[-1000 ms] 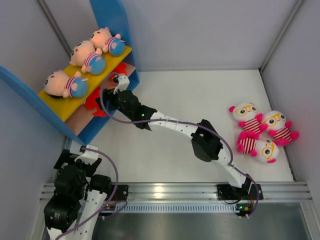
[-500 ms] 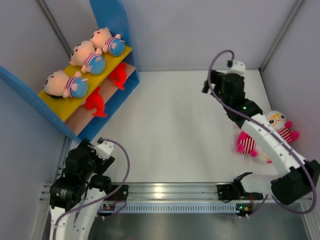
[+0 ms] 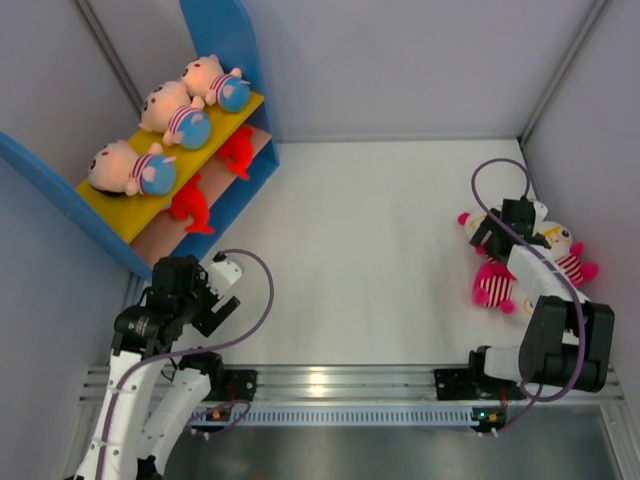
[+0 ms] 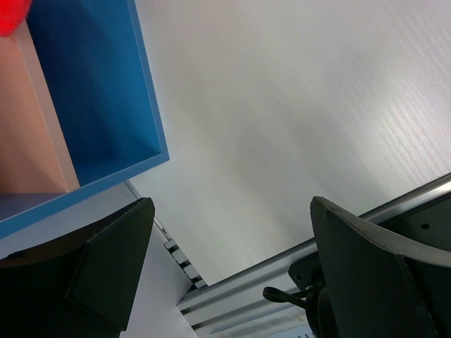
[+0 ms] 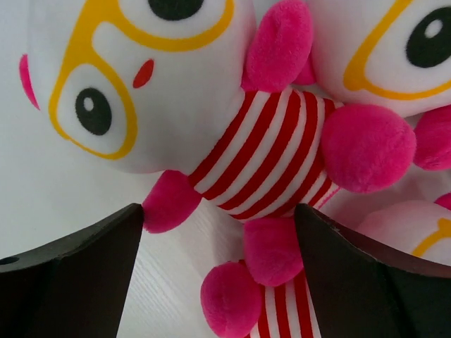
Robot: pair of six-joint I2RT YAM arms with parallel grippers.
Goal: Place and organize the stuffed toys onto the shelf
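**Both hands released, one owl directly under the right hand**

Up and to the left of the left hand (image 3: 212, 292), the shelf (image 3: 222, 35) stands in the far corner. Three peach dolls (image 3: 175, 112) lie in a row on its yellow upper board (image 3: 112, 218). Two red creatures (image 3: 190, 203) lie on the tan lower board (image 3: 150, 248) beneath. The left hand hangs just in front of the shelf's near blue corner, its fingers spread wide with nothing between them. Its wrist view shows the blue side panel (image 4: 106, 91) up to its left and the bare surface (image 4: 282, 105) ahead.

Well apart, at the right side, the right hand (image 3: 493, 232) hovers low over three white owls (image 3: 558, 245). They lie bunched on the surface, touching one another. This hand is also released and grasps nothing. In its wrist view the red-striped torso of the first owl (image 5: 141, 77) lies straight below, framed between the two fingers (image 5: 77, 274). The second owl (image 5: 394, 49) has its head just right of the first. The third owl (image 5: 423, 225) shows beside the right finger.
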